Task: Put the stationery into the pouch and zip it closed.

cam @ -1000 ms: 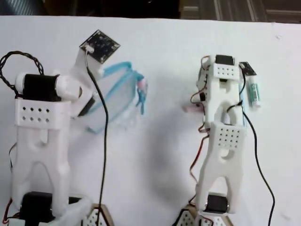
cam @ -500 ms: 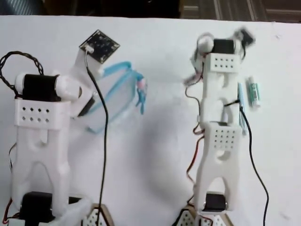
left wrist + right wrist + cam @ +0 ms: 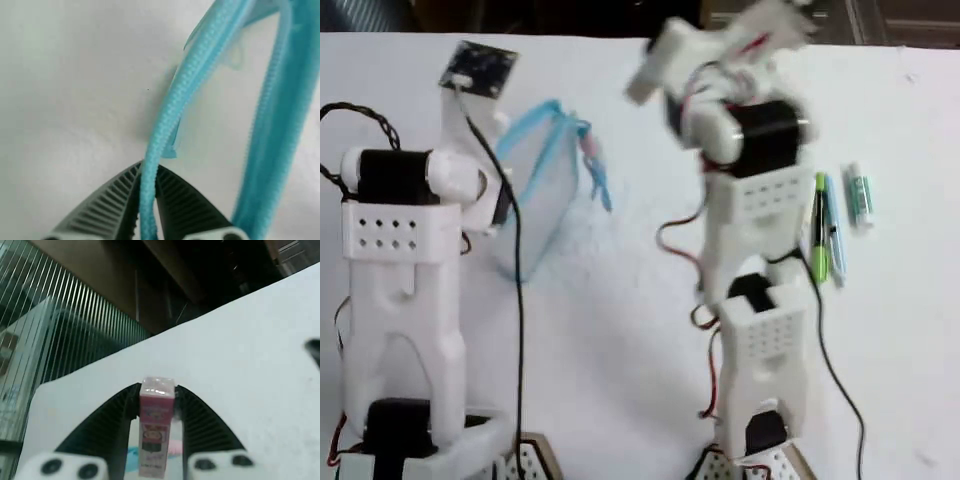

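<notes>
While the left gripper (image 3: pixel 148 168) is pinching the floppy pouch (image 3: pixel 199 65) by its zip, the right gripper (image 3: pixel 157 390) is clamping a pink eraser (image 3: pixel 156 440). It is looking light and rigid.

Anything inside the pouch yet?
Through the clear side of the pouch nothing shows; the part under the left arm is covered. The pink eraser sits in the right tool; the pens lie on the table.
</notes>
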